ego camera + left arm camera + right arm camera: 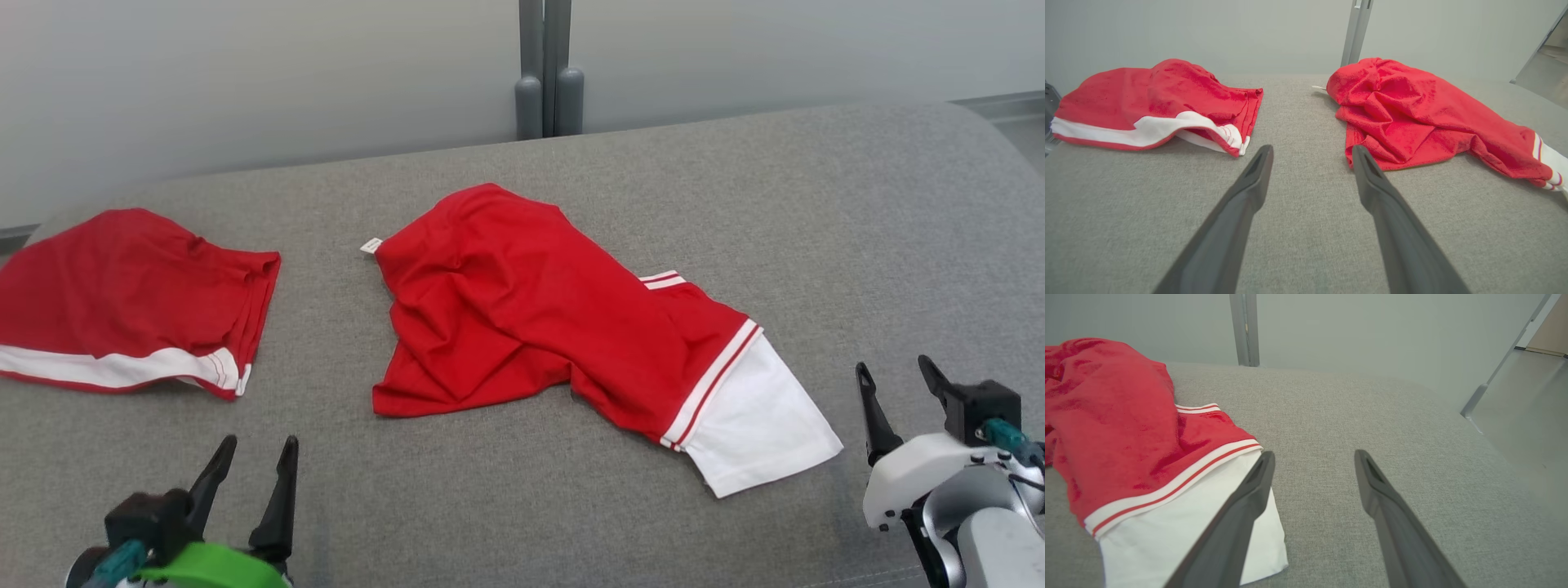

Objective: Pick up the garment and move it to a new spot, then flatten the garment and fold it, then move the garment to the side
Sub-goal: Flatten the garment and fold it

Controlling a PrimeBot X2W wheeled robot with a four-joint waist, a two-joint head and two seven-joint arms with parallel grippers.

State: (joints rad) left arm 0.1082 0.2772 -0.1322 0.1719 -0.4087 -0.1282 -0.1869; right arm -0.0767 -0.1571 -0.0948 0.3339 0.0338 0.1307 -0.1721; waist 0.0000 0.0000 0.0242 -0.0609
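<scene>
A crumpled red garment (531, 310) with a white striped-edged end lies in the middle of the grey padded surface (775, 188). In the left wrist view the garment (1412, 114) sits ahead and to the right of my left gripper (1311, 151), whose fingers are open and empty. In the head view the left gripper (260, 445) hovers near the front edge, left of the garment. My right gripper (893, 367) is open at the lower right, just beside the white end. In the right wrist view its gripper (1314, 455) stands over bare surface, the garment (1106, 428) to its left.
A second red garment (122, 302) with a white band lies folded at the far left, also ahead-left in the left wrist view (1155, 98). A grey post (549, 73) rises behind the surface against a pale wall. The surface's right edge drops to the floor (1527, 416).
</scene>
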